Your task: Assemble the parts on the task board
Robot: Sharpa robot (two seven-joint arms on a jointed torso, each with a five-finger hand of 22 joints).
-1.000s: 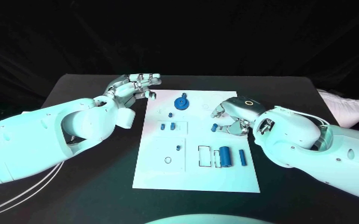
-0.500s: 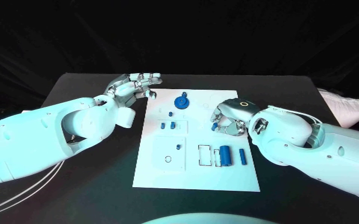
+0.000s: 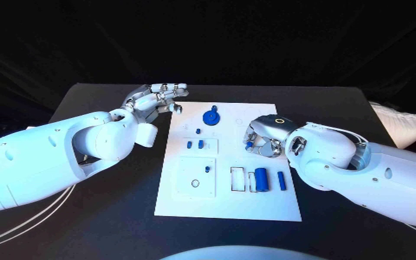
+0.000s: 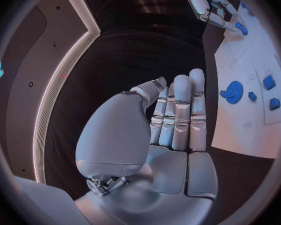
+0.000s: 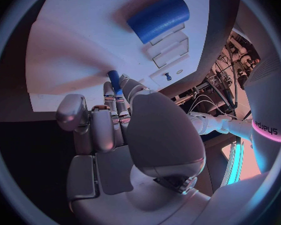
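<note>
Head view: white task board (image 3: 227, 209) lying flat in the middle of the black counter (image 3: 95, 212). Left hand (image 3: 156, 99) poised just off the board's far left corner, fingers (image 3: 172, 89) extended side by side and holding nothing. Right hand (image 3: 264, 133) lowered over the board's right edge, fingers curled around a small blue peg (image 3: 249, 144). On the board: a blue gear (image 3: 211, 117) near the far edge, two small blue blocks (image 3: 196, 144) beside a little square outline, a thick blue cylinder (image 3: 261, 179) and a slim blue pin (image 3: 281, 180) lying side by side near the right edge.

Left wrist view: left hand (image 4: 168, 125) open-palmed, fingers (image 4: 181, 112) straight and pressed together, empty, above dark counter beside the board (image 4: 240, 125). Gear (image 4: 233, 91) and blocks (image 4: 268, 82) lying on the board beyond the fingertips.

Right wrist view: right hand (image 5: 125, 130) over the board (image 5: 72, 50), fingers (image 5: 112, 112) bunched, pinching the peg (image 5: 114, 80) at their tips. Thick cylinder (image 5: 158, 18) lying on the board farther out.
</note>
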